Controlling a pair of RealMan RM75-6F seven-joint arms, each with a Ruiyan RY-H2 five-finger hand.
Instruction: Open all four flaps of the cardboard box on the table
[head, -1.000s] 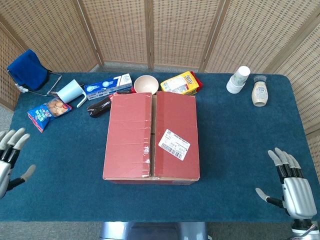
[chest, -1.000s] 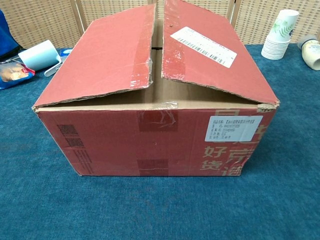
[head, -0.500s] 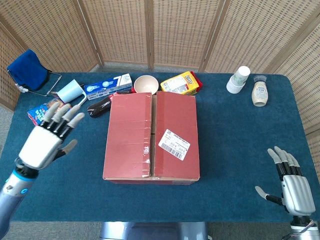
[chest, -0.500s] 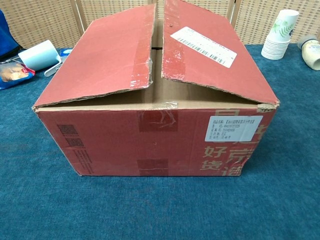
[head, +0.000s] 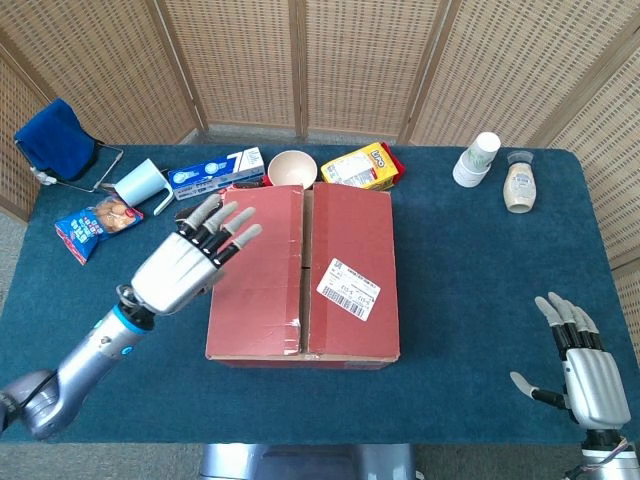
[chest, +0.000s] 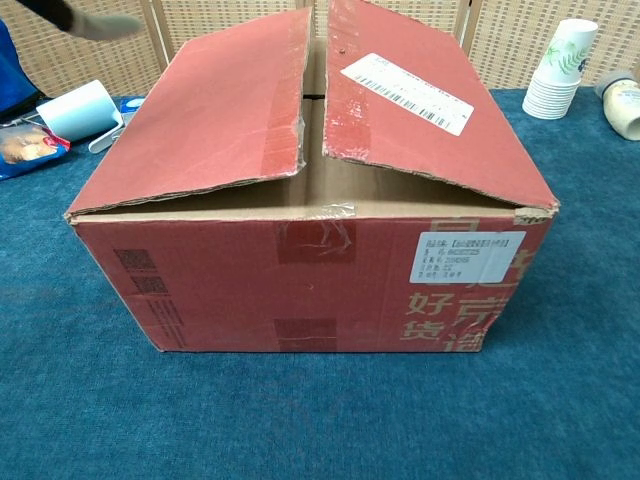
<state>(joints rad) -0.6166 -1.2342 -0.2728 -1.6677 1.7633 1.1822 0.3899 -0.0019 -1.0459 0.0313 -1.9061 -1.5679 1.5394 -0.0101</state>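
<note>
A red cardboard box (head: 303, 272) (chest: 310, 190) stands mid-table. Its two long top flaps lie down, meeting along a centre seam with a small gap. The right flap carries a white shipping label (head: 348, 288). My left hand (head: 192, 258) hovers over the box's left edge with fingers spread, holding nothing; only a fingertip of the left hand (chest: 100, 25) shows at the top left of the chest view. My right hand (head: 580, 368) sits open near the table's front right corner, far from the box.
Behind the box lie a bowl (head: 292, 167), a yellow packet (head: 361, 165), a blue-and-white carton (head: 215, 169), a dark object (head: 198, 214), a light-blue mug (head: 141, 184) and a snack bag (head: 97, 223). Stacked paper cups (head: 477, 158) stand back right, with a bottle (head: 518, 183) lying beside them.
My left hand has swung rightward from the table's left edge, now over the box's left side. The right hand and the box have stayed put.
</note>
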